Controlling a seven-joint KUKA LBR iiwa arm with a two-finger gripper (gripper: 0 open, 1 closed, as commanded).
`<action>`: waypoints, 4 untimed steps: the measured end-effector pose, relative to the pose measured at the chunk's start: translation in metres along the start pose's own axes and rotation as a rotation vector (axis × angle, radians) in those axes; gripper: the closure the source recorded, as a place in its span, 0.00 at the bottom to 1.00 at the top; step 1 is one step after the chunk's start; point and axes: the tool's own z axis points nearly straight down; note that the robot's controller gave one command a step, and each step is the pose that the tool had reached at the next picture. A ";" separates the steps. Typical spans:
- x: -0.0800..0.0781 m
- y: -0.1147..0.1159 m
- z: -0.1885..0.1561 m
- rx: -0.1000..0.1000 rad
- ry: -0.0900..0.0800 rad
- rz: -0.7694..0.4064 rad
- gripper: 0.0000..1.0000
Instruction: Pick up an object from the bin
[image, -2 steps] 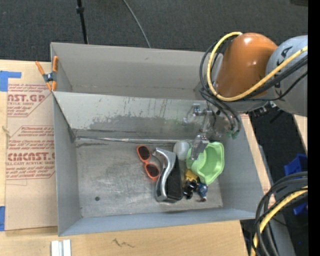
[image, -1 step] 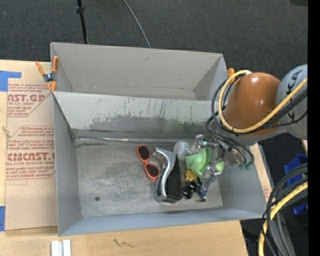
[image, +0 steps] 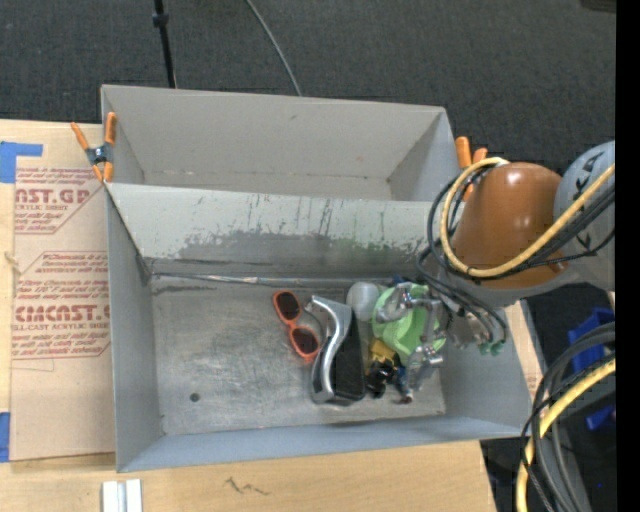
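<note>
The green rounded thing (image: 398, 328) lies at three o'clock on the floor of the bin (image: 200, 390), under our gripper (image: 416, 348) (whether it is spread or closed we cannot tell). Toward its nine o'clock we see a black piece (image: 348, 372), a silver curved piece (image: 326, 340) and orange glasses (image: 293, 322).

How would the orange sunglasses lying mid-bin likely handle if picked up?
The orange sunglasses look thin-framed, so probably light and easily shifted. Lying flat on the bin floor, they seem unlikely to roll, though their slim rim may slip.
</note>
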 end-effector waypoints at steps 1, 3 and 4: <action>-0.037 -0.037 0.018 0.001 -0.004 -0.149 0.00; -0.033 -0.057 0.050 0.004 -0.026 -0.217 1.00; -0.033 -0.057 0.050 0.004 -0.026 -0.217 1.00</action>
